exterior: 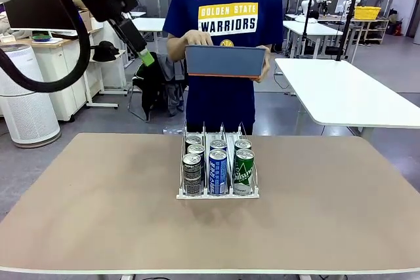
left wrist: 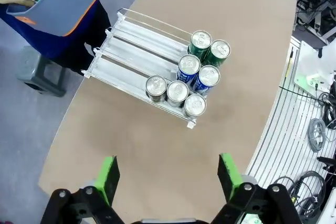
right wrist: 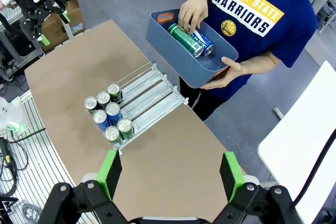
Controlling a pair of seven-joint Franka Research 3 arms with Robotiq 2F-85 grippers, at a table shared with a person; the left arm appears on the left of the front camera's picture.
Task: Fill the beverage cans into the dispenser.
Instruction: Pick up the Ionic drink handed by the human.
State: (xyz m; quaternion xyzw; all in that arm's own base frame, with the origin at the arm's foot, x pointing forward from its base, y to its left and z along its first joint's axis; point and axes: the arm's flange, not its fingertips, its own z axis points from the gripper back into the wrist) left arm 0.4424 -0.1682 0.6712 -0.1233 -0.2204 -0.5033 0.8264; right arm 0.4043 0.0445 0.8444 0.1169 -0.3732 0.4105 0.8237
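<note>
Seven thin metal drink cans [exterior: 218,168] stand in the low clear plastic rack with a white base [exterior: 217,195]. The rack sits at the middle of the far edge of the big brown desk [exterior: 98,214]. It has three lanes. Seen from the robot's side, three dark grey cans [exterior: 191,174] are in the left lane, two blue cans with white print [exterior: 217,172] are in the middle lane, and two green cans with white letters [exterior: 243,172] are in the right lane. All of them stand up straight at the end of the rack nearest the robot, packed close together.

At the far side of the desk a person in a blue shirt holds a blue-grey plastic tub [right wrist: 173,51] up in the air. One hand [right wrist: 231,74] is under the tub. The other hand [right wrist: 192,11] reaches inside and touches two more cans lying down, a green one [right wrist: 184,38] and a blue one [right wrist: 203,43].

High up on the left, well apart from the rack, the left fingers [exterior: 146,58] are spread wide and hold nothing. High over the desk, the right fingers [right wrist: 109,170] are also spread wide with nothing between them.
</note>
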